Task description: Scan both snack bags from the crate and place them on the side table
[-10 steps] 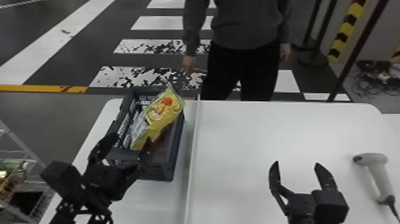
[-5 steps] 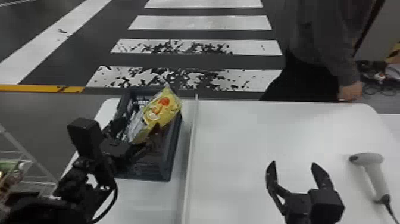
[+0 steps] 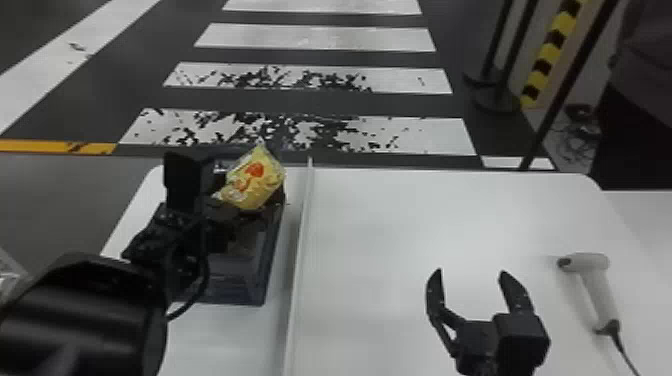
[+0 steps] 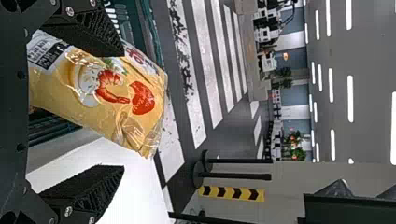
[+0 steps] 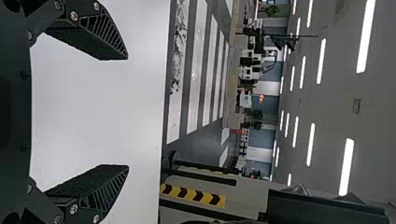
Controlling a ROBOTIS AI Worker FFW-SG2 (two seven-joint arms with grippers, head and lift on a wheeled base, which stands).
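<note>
While the yellow snack bag (image 3: 255,180) leaned up out of the crate (image 3: 245,280), the left gripper (image 4: 122,109) stood wide around it, one finger over the bag's side, the other well apart from it; no grip yet, by my reading. Right gripper (image 3: 471,271) also spread wide, nothing between its fingers, over the white table (image 3: 390,225). Scanner (image 3: 585,261) lay on that table to the right, unheld. Progress judged early: this bag was yet to be lifted, scanned and set down. Second bag could not be made out, the left arm (image 3: 185,235) covering much of the crate; its count left open. Could not tell which surface was meant as the side table. Edges: crate wall close beside the raised divider (image 3: 300,250), table's far edge just past the crate. A lifted bag would likely need to rise over both rim and divider before crossing right. Broad room for that beyond the divider, though the right gripper's fingers stood along a low path to the scanner.
</note>
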